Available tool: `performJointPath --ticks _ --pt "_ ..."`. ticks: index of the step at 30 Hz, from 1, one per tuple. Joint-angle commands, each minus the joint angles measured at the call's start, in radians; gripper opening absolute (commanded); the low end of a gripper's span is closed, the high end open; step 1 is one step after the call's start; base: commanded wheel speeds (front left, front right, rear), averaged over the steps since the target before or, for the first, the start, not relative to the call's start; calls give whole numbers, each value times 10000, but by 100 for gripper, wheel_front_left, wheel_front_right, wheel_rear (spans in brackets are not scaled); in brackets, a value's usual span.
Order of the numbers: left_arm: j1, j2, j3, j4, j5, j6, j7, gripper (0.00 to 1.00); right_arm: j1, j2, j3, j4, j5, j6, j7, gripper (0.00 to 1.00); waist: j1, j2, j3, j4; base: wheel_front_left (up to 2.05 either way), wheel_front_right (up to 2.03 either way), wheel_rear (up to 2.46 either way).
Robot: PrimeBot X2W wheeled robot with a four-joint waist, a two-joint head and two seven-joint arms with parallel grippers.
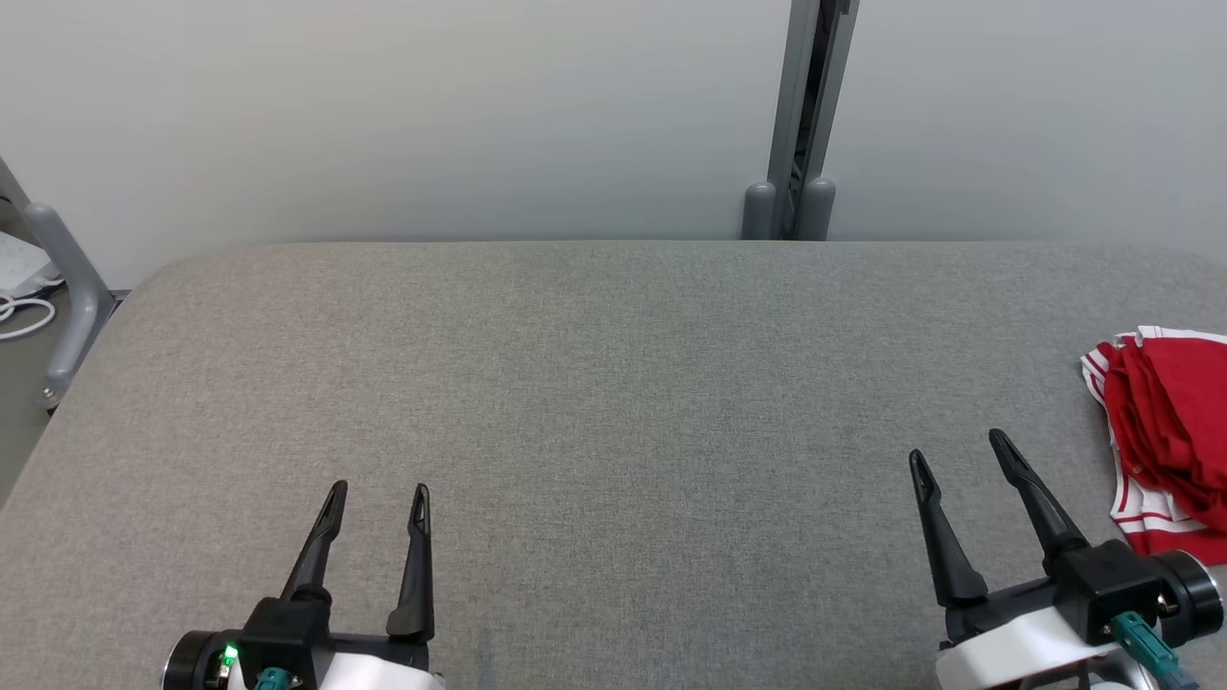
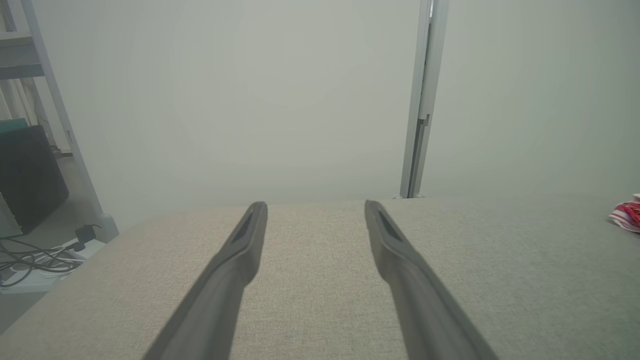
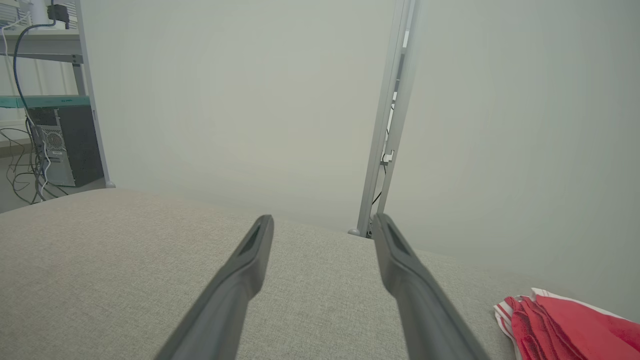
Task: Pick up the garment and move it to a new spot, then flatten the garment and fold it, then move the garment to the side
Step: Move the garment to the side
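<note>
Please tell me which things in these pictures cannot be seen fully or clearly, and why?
1. Garment: in the head view and the right wrist view the frame edge cuts it off, so its kind and full shape cannot be told. In the left wrist view it is too small.
2. Table: in the head view its right and near sides run past the frame.
3. Cables: in the left wrist view they are blurred and cut by the left edge.
</note>
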Motion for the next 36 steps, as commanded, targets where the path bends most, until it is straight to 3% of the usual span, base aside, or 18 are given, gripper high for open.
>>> performJointPath --ticks 1,36 --pt "14 42 59 15 -75 -77 0 100 58 -28 -10 -54 65 -9 -51 100 0 0 13 -11 0 0 0" --pt "57 42 266 88 -1533 -616 0 100 48 -25 64 -133 279 -9 -52 100 0 0 150 13 0 0 0"
